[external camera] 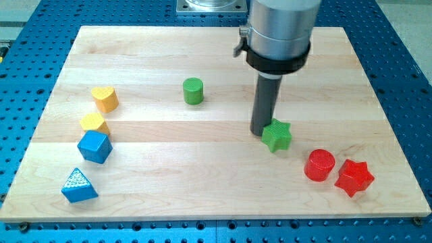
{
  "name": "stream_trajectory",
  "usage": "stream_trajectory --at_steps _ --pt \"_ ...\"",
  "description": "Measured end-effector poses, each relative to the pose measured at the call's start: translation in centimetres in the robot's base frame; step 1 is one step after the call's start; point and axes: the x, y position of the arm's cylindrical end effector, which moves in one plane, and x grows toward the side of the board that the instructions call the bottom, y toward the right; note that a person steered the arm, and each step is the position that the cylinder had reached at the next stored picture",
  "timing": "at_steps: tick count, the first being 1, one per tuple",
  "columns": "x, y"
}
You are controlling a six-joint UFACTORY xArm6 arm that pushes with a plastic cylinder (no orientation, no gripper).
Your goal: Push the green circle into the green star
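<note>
The green circle [193, 90] stands on the wooden board [216, 189] left of centre, toward the view's top. The green star [277, 135] lies to its right and lower, near the board's middle right. My dark rod comes down from the grey arm at the view's top. My tip [261, 132] rests on the board right at the star's left edge, seemingly touching it. The tip is well to the right of the green circle and lower.
A red circle [319, 165] and a red star [354, 177] lie at the lower right. At the left are a yellow heart [104, 98], a yellow block [94, 123], a blue block [94, 146] and a blue triangle [78, 186].
</note>
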Motion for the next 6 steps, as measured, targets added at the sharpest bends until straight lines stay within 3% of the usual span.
stream_trajectory --at_steps 1,2,3,4,6 --pt "2.9 3.4" --pt "1.9 0.2" --pt "0.0 -11.8" --pt "-3.0 -19.3" --pt "-8.9 -15.5"
